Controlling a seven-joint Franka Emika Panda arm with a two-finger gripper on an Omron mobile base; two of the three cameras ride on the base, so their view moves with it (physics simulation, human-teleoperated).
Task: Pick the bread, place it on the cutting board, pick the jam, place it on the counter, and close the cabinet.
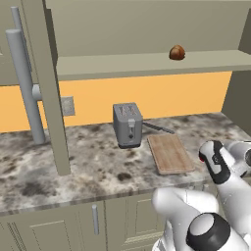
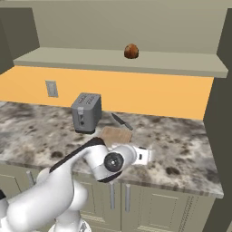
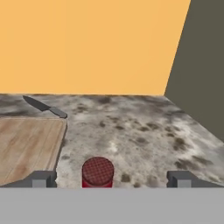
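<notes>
A simulated kitchen: a marble-patterned table (image 1: 98,162) runs under an orange back wall, with the cabinet (image 1: 44,83) door standing open at the left of the left base view. The bread (image 1: 177,52) sits on the cabinet shelf, upper right of that view, so it is not on the cutting board (image 1: 170,153). The board lies right of the toaster (image 1: 127,124), its long axis running away from the table's front edge, with a knife (image 3: 43,106) beyond its far end. In the hand view the jam (image 3: 97,172) stands upright at bottom centre, lid upward, on the table just right of the board. The end effector (image 3: 111,179) is spread wide, its fingertips (image 3: 41,179) well clear of the jar on both sides; nothing is grasped. Whether the jar is fully settled is hard to judge, since its base is cut off. Risk: a retreat with sideways drift could clip the jar and tip it, or push it onto the board.
</notes>
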